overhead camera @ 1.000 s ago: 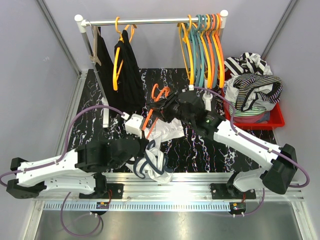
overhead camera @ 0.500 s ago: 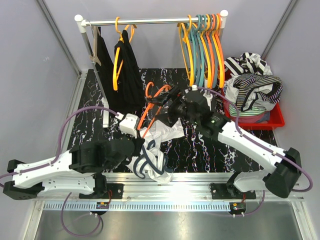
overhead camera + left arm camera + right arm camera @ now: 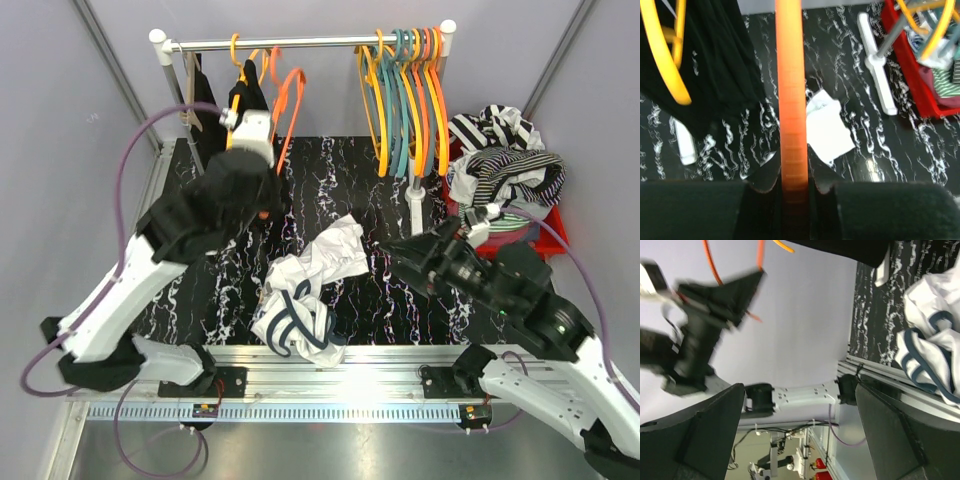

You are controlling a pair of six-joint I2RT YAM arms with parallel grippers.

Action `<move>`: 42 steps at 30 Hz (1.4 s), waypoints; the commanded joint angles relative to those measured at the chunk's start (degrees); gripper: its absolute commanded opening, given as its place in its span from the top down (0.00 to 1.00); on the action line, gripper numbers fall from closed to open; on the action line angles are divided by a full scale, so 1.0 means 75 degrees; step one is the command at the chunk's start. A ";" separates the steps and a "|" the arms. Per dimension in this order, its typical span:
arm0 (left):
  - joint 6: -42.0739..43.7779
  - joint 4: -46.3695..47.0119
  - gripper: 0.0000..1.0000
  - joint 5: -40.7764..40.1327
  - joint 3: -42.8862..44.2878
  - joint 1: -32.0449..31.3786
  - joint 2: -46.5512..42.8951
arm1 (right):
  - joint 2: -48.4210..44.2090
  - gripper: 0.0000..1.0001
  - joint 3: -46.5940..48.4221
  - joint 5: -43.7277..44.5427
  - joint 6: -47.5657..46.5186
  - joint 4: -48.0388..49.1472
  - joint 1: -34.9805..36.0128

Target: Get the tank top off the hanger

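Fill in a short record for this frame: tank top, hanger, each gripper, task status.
tank top: white, crumpled on the table, off any hanger
orange hanger: bare, held up beside the rail
left gripper: shut on the orange hanger
right gripper: open, empty, above the table
task status: tank top removed

Orange hanger cut off at top, left arm blurred, tank top cropped at right edge
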 commanded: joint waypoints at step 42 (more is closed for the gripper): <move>0.1058 -0.0861 0.01 0.1895 0.4600 0.1473 0.4032 | -0.0806 0.00 -0.1281 -0.0551 -0.1916 -0.2866 -0.0029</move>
